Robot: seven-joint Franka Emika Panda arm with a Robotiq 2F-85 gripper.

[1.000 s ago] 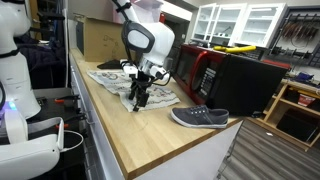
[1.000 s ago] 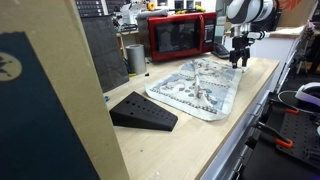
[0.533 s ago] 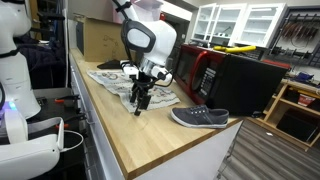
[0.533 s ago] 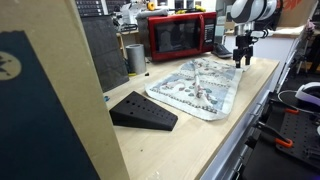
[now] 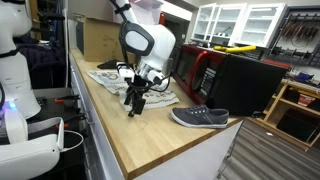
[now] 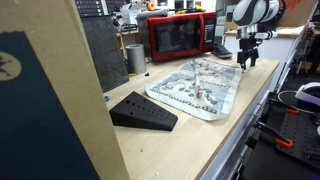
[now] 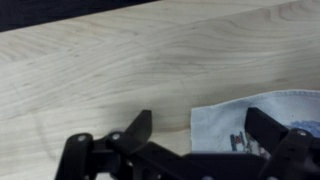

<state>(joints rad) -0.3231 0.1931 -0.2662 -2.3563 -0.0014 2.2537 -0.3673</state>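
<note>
My gripper (image 5: 133, 103) hangs open just above the wooden counter, over the near corner of a patterned light-blue cloth (image 5: 125, 84) spread flat on it. In the wrist view the two black fingers (image 7: 200, 125) are spread wide, with the cloth's corner (image 7: 255, 115) between them and bare wood to the left. Nothing is held. In an exterior view the gripper (image 6: 246, 60) stands at the cloth's (image 6: 200, 85) far edge.
A grey shoe (image 5: 205, 117) lies near the counter's end. A red microwave (image 6: 180, 36) and a metal cup (image 6: 135, 58) stand at the back. A black wedge (image 6: 142, 111) lies on the counter. A cardboard box (image 5: 100, 40) stands behind the cloth.
The gripper has shifted a little along the counter's edge toward the cloth's corner and stays open.
</note>
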